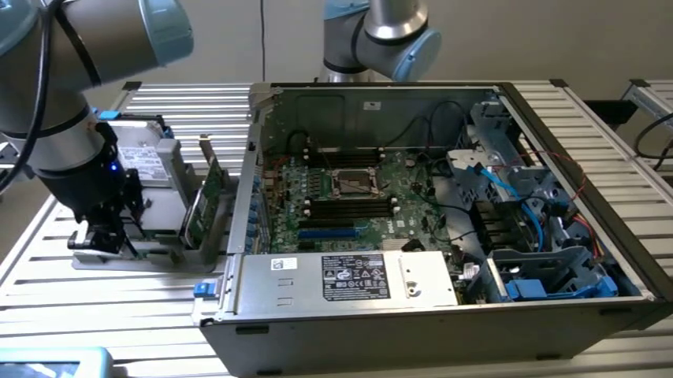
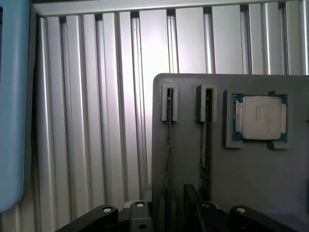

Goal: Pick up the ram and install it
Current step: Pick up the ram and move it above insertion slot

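Silver-grey arm [image 1: 47, 110] with pale blue joint caps [image 1: 166, 30], black hand [image 1: 105, 239].

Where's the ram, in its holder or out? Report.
In: two ram sticks stand on edge in slots of the grey holder, beside the CPU.

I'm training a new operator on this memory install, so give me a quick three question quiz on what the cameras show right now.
1. True or false: a processor lies in the gray holder, beside the slots with the ram.
2. The gripper is: A) over the holder; B) inside the computer case; C) above the power supply.
3. Fill in: the gripper's jaws are ____.
Key: 1 true; 2 A; 3 open.
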You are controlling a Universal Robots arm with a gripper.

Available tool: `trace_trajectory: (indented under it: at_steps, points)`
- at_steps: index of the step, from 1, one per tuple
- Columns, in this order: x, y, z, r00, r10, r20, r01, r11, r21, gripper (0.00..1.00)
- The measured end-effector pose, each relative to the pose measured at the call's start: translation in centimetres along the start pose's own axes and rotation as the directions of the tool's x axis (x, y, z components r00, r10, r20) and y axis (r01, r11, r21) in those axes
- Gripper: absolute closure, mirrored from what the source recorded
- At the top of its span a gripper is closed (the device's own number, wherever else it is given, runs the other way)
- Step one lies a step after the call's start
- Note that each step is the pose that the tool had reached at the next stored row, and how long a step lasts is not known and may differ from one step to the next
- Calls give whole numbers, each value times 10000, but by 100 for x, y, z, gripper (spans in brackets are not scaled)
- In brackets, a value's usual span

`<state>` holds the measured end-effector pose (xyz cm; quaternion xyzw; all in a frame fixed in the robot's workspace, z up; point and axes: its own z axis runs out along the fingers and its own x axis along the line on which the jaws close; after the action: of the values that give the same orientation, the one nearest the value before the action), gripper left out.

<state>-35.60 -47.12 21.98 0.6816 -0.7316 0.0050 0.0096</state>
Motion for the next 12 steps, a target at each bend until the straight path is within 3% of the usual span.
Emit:
trace_trajectory:
  at_steps: [6, 12]
  points:
    - [-4, -1, 101, 10000, -1, 24, 1, 10000, -2, 62]
    - [-27, 44, 138, 10000, 0, 66, 0, 10000, -3, 62]
